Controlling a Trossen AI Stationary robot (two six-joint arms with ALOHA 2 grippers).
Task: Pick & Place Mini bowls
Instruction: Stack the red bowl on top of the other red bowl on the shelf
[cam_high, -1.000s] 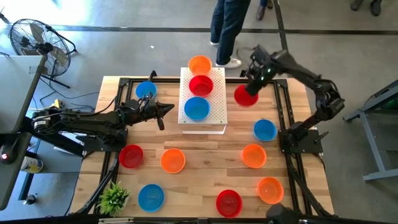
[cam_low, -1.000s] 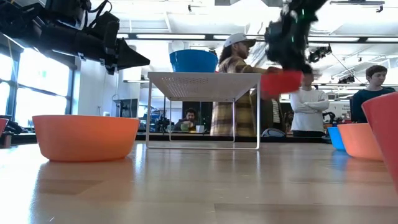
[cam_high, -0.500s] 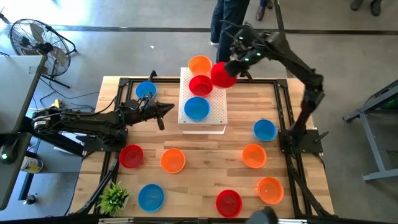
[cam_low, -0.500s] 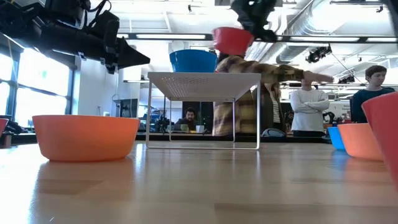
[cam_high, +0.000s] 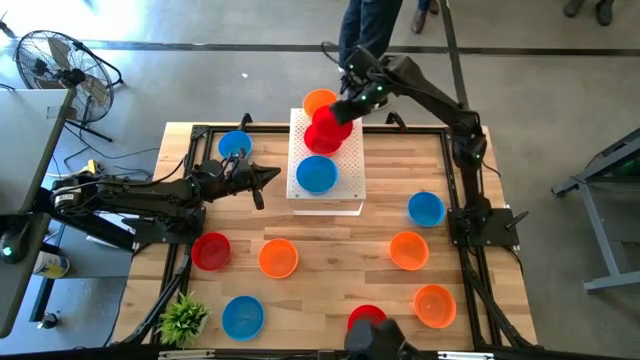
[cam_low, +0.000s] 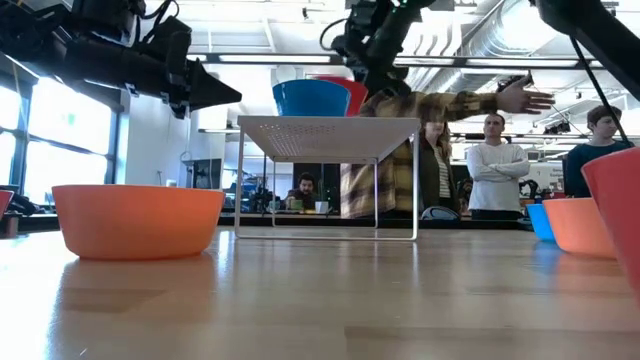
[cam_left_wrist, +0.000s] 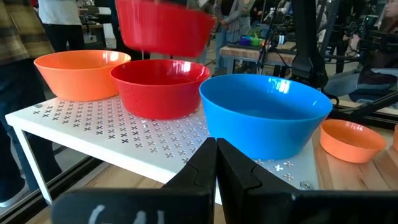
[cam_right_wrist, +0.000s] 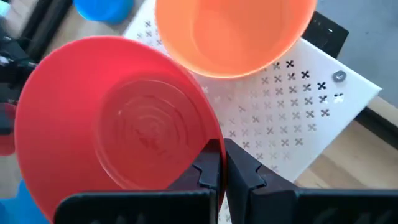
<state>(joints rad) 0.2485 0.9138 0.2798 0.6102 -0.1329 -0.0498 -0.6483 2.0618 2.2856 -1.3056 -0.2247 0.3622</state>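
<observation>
A white perforated platform (cam_high: 345, 180) stands mid-table and carries an orange bowl (cam_high: 320, 99), a red bowl (cam_left_wrist: 160, 84) and a blue bowl (cam_high: 316, 173) in a row. My right gripper (cam_high: 349, 104) reaches over the platform's far end, shut on a second red bowl (cam_high: 330, 122) that hovers just over the platform's red bowl. In the low view this bowl (cam_low: 352, 95) shows behind the blue bowl (cam_low: 310, 97). My left gripper (cam_high: 264, 177) waits shut, left of the platform, pointing at it. My right gripper (cam_right_wrist: 219, 167) pinches the red bowl's rim (cam_right_wrist: 208, 140), one finger inside the bowl and one outside. It comes slanting down from the table's far right. The bowl (cam_left_wrist: 165, 28) is lifted clear and about upright above the platform's red bowl.
More bowls stand on the table: blue (cam_high: 234, 145), red (cam_high: 211, 250), orange (cam_high: 278, 257), blue (cam_high: 242, 316), red (cam_high: 367, 322), orange (cam_high: 433, 305), orange (cam_high: 408, 250), blue (cam_high: 426, 208). A small plant (cam_high: 183, 316) sits at the near left corner. People stand beyond the far edge.
My right gripper has carried the red bowl up from the table's right part, leftward and toward the far edge. It passed high over the platform's edge, then came down over the platform's red bowl. It has stayed shut on the bowl.
</observation>
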